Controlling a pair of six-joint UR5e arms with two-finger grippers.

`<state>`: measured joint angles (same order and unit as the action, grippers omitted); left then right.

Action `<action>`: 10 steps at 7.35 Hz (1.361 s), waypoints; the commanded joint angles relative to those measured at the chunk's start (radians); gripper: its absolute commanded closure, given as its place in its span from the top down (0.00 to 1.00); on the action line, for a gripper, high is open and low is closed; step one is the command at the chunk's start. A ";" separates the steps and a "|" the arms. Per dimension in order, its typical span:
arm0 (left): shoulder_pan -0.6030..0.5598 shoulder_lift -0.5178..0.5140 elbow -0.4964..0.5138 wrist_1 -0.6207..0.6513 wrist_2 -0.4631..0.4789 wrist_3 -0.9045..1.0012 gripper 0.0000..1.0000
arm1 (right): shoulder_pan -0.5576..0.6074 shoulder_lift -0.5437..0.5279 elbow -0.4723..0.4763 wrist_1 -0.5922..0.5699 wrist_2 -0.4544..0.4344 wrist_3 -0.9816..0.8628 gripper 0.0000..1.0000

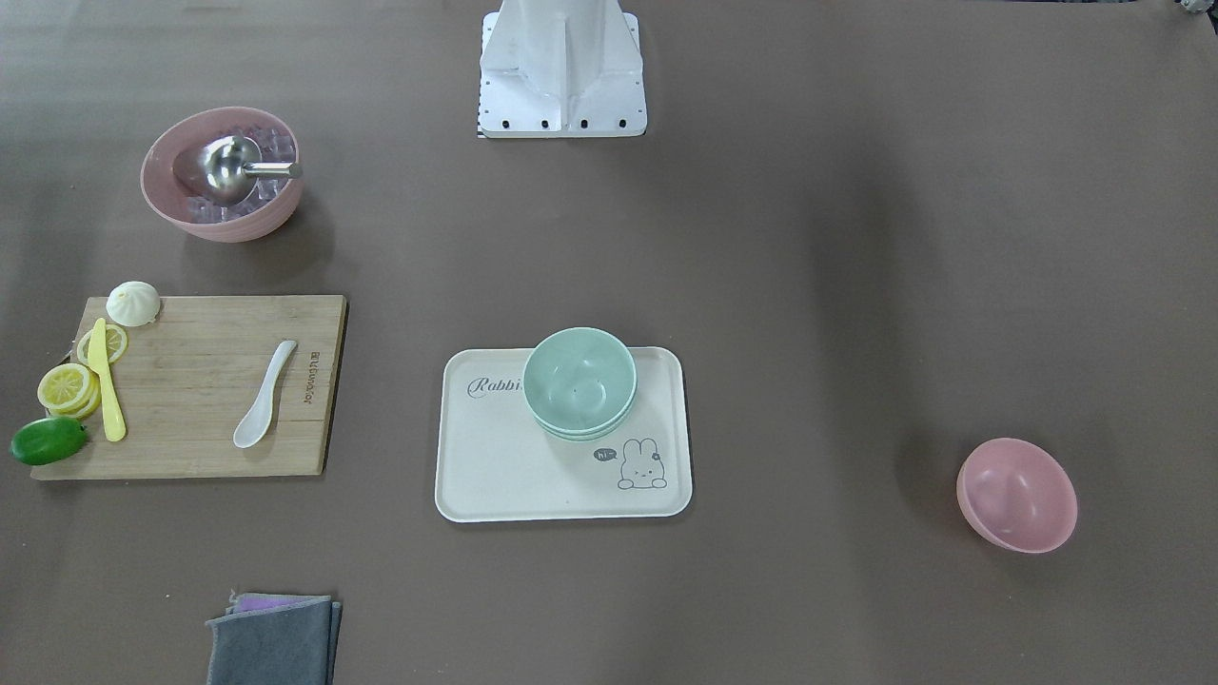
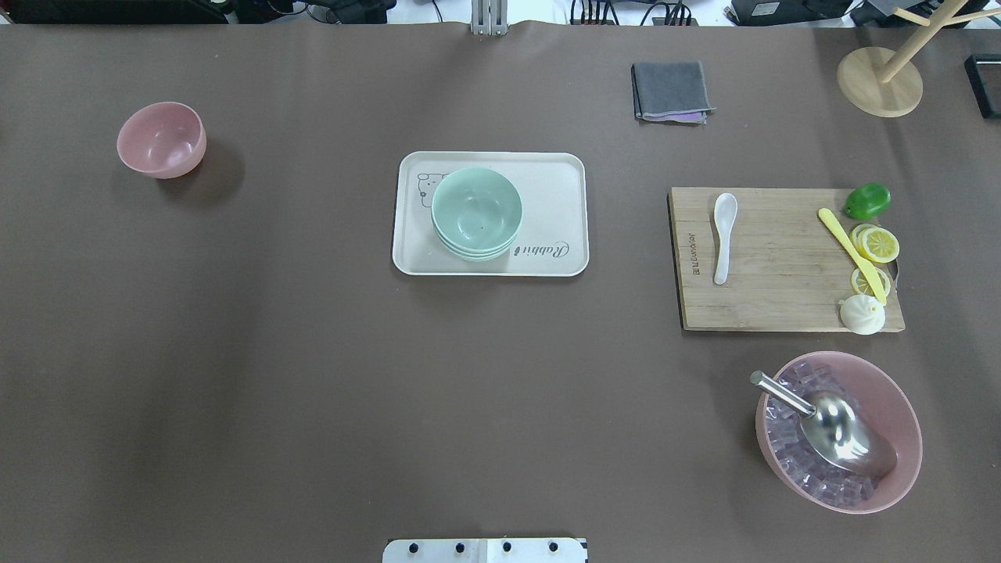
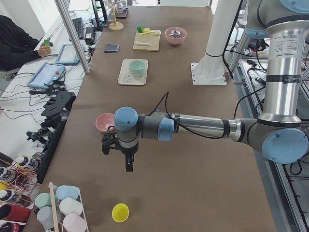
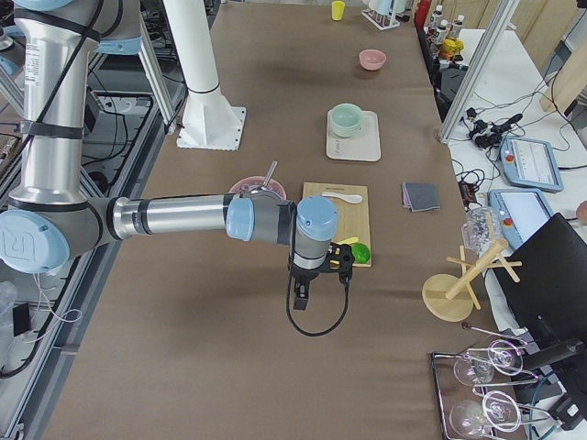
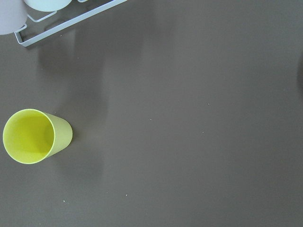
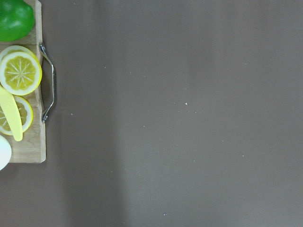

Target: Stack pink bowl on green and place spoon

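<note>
The small pink bowl [image 2: 162,139] stands alone on the table at the overhead view's far left; it also shows in the front view [image 1: 1016,495]. A stack of green bowls [image 2: 476,211] stands on the cream tray [image 2: 563,180] at mid-table. The white spoon [image 2: 723,234] lies on the wooden cutting board [image 2: 782,297] on the right. My left gripper [image 3: 117,157] hangs above the table beyond the pink bowl [image 3: 104,123]. My right gripper [image 4: 321,286] hangs just past the board's end. Both show only in side views, so I cannot tell whether they are open or shut.
The board also holds lemon slices [image 2: 876,244], a yellow knife, a lime and a bun. A large pink bowl [image 2: 838,430] holds ice cubes and a metal scoop. A grey cloth [image 2: 671,91] and a wooden stand [image 2: 880,78] are at the back. A yellow cup [image 5: 33,136] stands below the left wrist.
</note>
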<state>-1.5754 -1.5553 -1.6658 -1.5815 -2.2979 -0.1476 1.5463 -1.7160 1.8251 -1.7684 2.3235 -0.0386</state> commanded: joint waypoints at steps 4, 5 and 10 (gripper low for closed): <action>0.000 -0.012 0.005 0.003 0.000 -0.001 0.98 | 0.000 -0.001 -0.009 0.009 0.005 -0.010 1.00; 0.000 -0.012 0.001 0.005 0.000 -0.001 0.98 | 0.000 -0.001 -0.009 0.009 0.007 -0.010 1.00; 0.000 -0.011 0.006 0.002 0.000 -0.001 0.98 | 0.000 0.001 -0.007 0.009 0.007 -0.007 1.00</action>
<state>-1.5754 -1.5676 -1.6608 -1.5797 -2.2979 -0.1488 1.5462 -1.7155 1.8166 -1.7595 2.3284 -0.0473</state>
